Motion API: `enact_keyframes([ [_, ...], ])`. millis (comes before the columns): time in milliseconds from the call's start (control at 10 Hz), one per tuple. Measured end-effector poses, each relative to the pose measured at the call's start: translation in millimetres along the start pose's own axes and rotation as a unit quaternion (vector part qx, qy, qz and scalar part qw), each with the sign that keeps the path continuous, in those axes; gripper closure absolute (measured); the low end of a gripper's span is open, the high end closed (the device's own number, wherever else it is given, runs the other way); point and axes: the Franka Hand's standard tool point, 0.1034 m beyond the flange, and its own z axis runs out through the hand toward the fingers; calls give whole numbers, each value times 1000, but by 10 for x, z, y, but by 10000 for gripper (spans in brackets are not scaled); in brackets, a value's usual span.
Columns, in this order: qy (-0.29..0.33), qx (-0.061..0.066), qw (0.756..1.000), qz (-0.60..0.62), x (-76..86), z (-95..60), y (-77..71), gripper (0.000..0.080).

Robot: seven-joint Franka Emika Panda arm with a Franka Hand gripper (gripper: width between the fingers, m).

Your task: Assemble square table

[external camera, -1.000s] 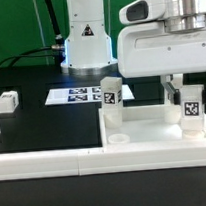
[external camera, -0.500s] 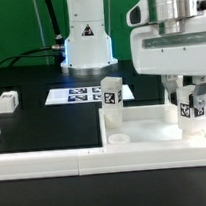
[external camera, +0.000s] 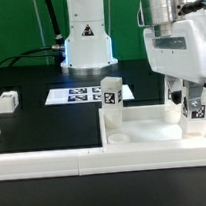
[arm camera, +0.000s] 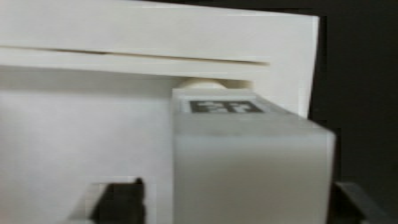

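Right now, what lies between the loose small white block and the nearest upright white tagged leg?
In the exterior view, the flat white marker board lies on the black table between the block and that leg.

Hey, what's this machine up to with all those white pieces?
A robot arm is building a small table. Its two-finger gripper straddles a small white tagged block leg standing upright in a corner of the white plastic square tray-like tabletop; a gap beside the leg suggests the fingers are open. A second leg stands in another corner, and a third white block lies loose on the black table.
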Motion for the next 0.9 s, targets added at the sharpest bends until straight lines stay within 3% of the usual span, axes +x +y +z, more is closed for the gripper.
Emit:
enact_keyframes([
  [100,11,-9,996,-88,-99,-11,-2,179],
  [300,7,-10,966,-260,-137,-7,-7,156],
  [700,8,-13,932,-363,-122,2,-1,150],
  [900,12,-25,826,-563,-111,4,-71,150],
])
